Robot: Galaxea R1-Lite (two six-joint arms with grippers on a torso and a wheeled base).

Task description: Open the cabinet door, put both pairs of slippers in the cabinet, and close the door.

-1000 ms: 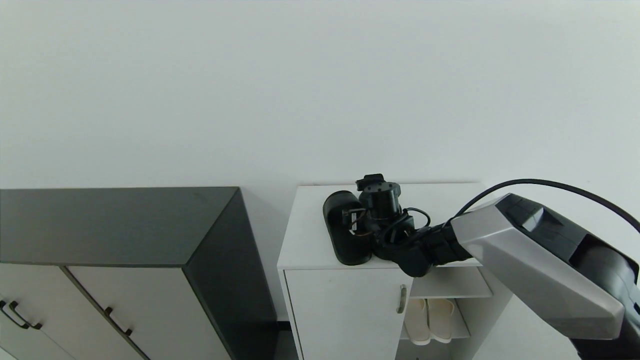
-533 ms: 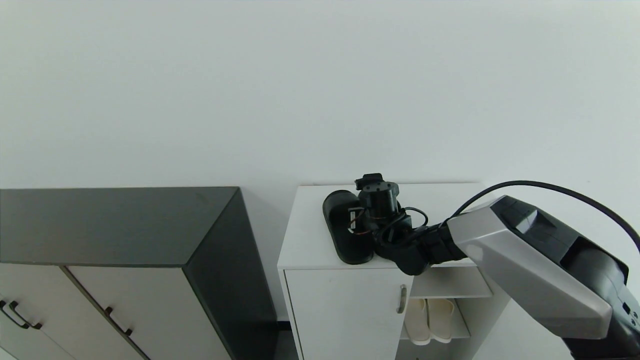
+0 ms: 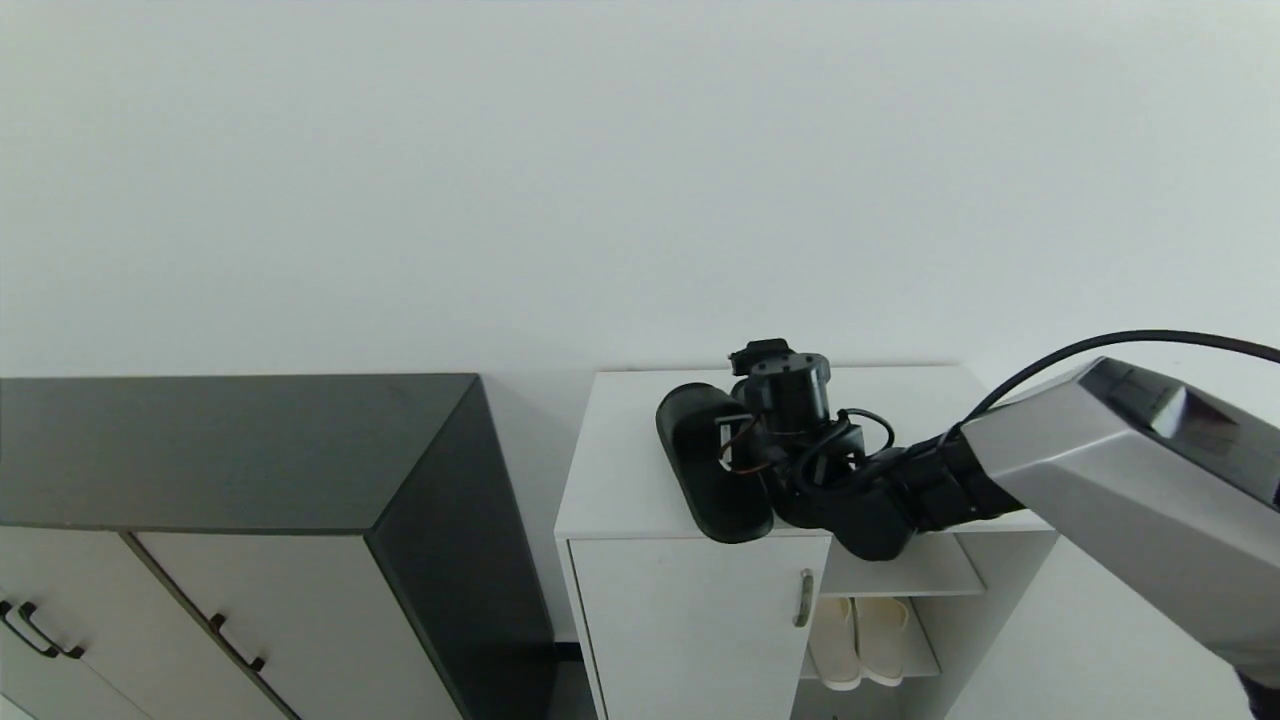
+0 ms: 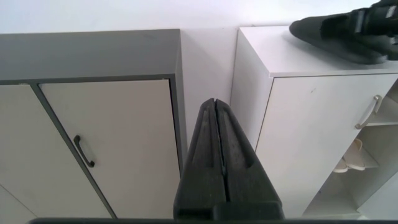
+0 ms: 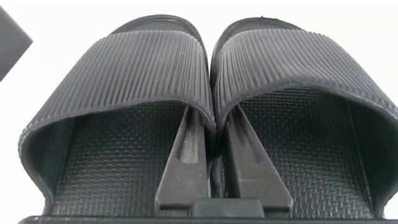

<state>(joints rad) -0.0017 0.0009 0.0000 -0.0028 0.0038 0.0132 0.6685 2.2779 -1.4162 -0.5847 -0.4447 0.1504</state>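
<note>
The white slippers (image 3: 858, 640) sit inside the open cabinet (image 3: 620, 470). The right claw (image 5: 214, 118) grasps the black slippers (image 3: 705, 470) on its top, and the left claw (image 4: 215, 106) is clenched, empty.

The head camera is looking forward and down from well back, framing the white cabinet (image 3: 620, 470) at lower centre. The left wrist camera is sharing that cabinet from lower down, while the right wrist camera is sitting close against the black slippers (image 5: 149, 68).
</note>
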